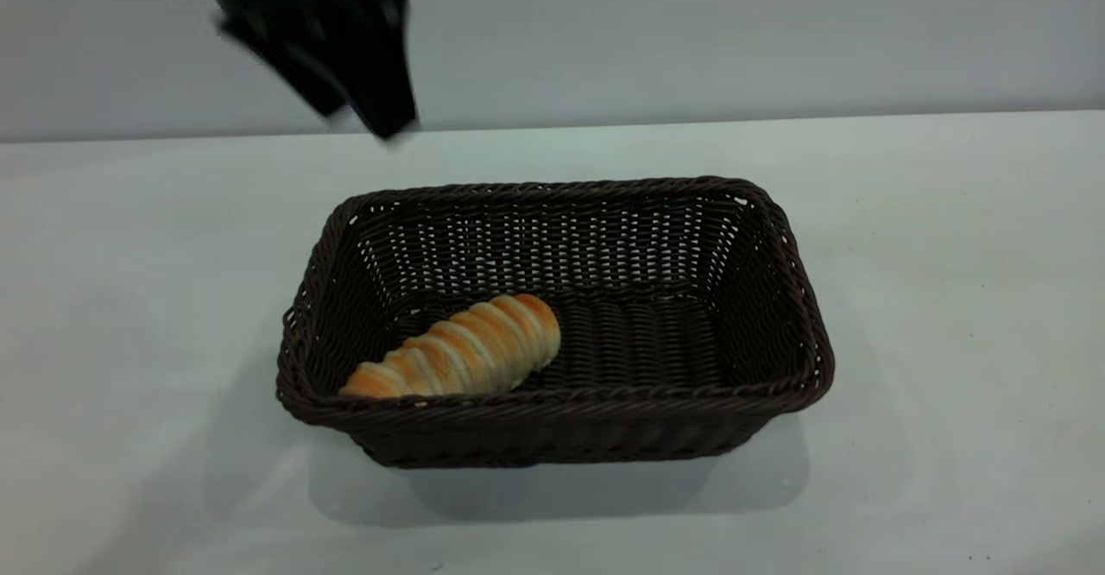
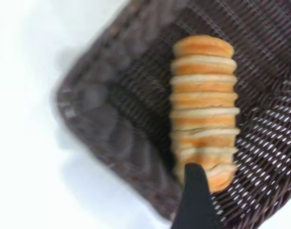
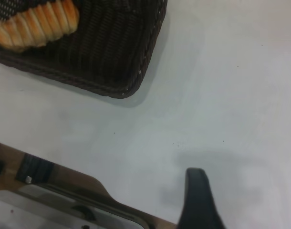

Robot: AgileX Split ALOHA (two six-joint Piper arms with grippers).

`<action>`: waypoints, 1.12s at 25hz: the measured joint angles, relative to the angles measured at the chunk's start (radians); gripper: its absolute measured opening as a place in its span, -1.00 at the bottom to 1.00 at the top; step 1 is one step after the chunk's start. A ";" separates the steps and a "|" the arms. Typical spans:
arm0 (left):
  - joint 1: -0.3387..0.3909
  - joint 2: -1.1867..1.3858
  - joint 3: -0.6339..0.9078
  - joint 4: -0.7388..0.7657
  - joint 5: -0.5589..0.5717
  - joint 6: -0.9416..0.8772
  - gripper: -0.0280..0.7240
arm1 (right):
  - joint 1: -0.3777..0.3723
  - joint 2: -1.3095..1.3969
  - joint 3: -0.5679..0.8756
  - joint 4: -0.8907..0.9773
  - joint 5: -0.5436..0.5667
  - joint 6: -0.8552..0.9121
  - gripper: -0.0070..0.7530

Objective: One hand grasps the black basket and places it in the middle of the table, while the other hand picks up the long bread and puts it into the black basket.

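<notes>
Near mid-tabletop (image 1: 950,255): black basket (image 1: 781,238) set down flat, long bread (image 1: 457,349) lying diagonally inside on its woven floor, toward one corner, so apparently both placements done. Left claw (image 1: 380,122) raised above and behind the basket, carrying nothing; spread or pressed together, cannot tell. Right claw (image 3: 197,200) well apart over bare tabletop, likewise unclear.

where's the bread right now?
Exterior view: the bread lies inside the basket, in its near-left corner against the front wall, mid-table.
</notes>
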 joint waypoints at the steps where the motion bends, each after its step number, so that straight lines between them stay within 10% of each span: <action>1: 0.000 -0.025 -0.025 0.048 0.020 -0.029 0.58 | 0.000 0.000 0.000 0.000 0.000 0.000 0.46; 11: 0.000 -0.352 -0.127 0.451 0.206 -0.378 0.58 | 0.000 0.000 0.000 -0.018 0.000 0.000 0.46; 28: 0.000 -1.122 0.217 0.486 0.284 -0.475 0.58 | 0.000 -0.251 0.003 -0.010 0.000 0.000 0.46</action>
